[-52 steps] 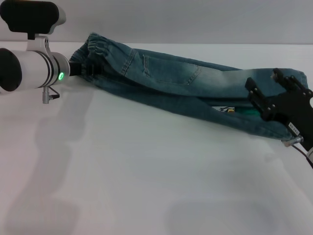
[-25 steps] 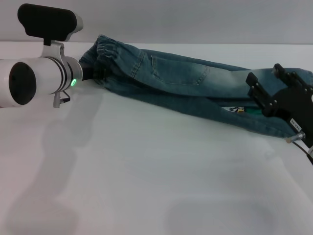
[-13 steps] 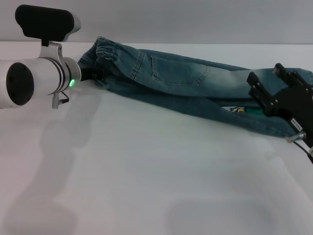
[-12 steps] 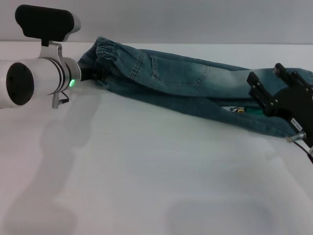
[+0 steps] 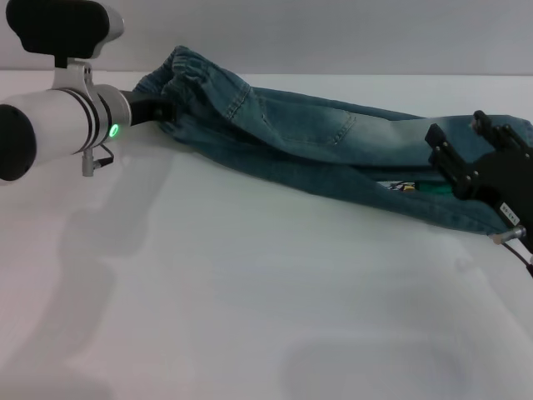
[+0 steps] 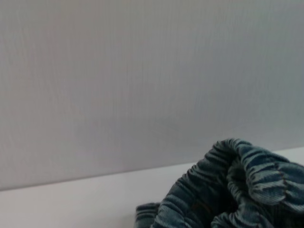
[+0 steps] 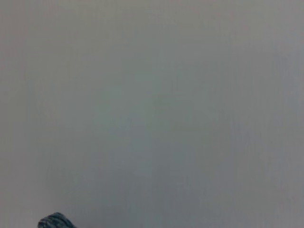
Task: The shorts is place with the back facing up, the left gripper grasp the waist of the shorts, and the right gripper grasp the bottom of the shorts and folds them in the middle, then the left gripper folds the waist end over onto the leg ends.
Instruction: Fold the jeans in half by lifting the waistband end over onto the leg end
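Note:
The blue denim shorts (image 5: 333, 137) lie folded lengthwise across the back of the white table (image 5: 250, 292), one back pocket facing up. My left gripper (image 5: 162, 108) is shut on the puckered waist (image 5: 187, 71) at the far left and holds it raised off the table. The left wrist view shows the gathered waistband (image 6: 237, 190) up close. At the right, my right gripper (image 5: 456, 133) hovers over the bottom of the shorts (image 5: 466, 218), its fingers (image 5: 435, 137) spread apart with denim showing between them. A bit of the cartoon print (image 5: 404, 187) peeks from the fold.
A pale wall (image 5: 333, 33) runs behind the table. In the right wrist view there is only that wall and a scrap of denim (image 7: 56, 221) at the edge.
My left arm has pulled back to the left and risen, lifting the waist higher and bunching it. The right gripper has shifted slightly right and up.

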`<state>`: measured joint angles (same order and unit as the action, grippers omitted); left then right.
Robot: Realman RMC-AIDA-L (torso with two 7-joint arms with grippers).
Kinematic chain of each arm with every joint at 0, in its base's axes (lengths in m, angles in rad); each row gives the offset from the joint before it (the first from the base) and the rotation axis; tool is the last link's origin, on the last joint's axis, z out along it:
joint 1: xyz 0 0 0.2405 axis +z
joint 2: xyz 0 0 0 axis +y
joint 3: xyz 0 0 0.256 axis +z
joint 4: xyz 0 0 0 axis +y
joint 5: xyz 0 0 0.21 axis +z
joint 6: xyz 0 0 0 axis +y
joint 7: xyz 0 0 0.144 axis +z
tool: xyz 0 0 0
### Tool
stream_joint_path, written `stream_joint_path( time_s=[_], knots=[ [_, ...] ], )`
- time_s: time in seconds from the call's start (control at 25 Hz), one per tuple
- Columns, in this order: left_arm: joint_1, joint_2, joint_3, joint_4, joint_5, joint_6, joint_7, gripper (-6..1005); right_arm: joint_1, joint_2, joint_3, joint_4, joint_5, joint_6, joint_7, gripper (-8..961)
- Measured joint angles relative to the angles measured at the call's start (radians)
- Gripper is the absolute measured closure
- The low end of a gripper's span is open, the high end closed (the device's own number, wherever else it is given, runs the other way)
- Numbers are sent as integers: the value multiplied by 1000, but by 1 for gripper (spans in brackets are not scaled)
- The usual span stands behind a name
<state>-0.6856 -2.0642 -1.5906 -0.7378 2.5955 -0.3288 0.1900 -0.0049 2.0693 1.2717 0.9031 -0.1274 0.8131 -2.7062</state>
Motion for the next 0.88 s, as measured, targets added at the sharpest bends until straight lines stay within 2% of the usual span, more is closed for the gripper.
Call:
stream_joint_path(
  time_s=[0.48, 0.88],
  knots=[
    [150, -1, 26, -333, 5, -91, -1, 941, 44, 0, -20, -43, -23, -7, 62, 317],
    [233, -1, 40, -506, 11, -132, -1, 942, 180, -1, -80, -147, -44, -22, 183, 318]
  ],
)
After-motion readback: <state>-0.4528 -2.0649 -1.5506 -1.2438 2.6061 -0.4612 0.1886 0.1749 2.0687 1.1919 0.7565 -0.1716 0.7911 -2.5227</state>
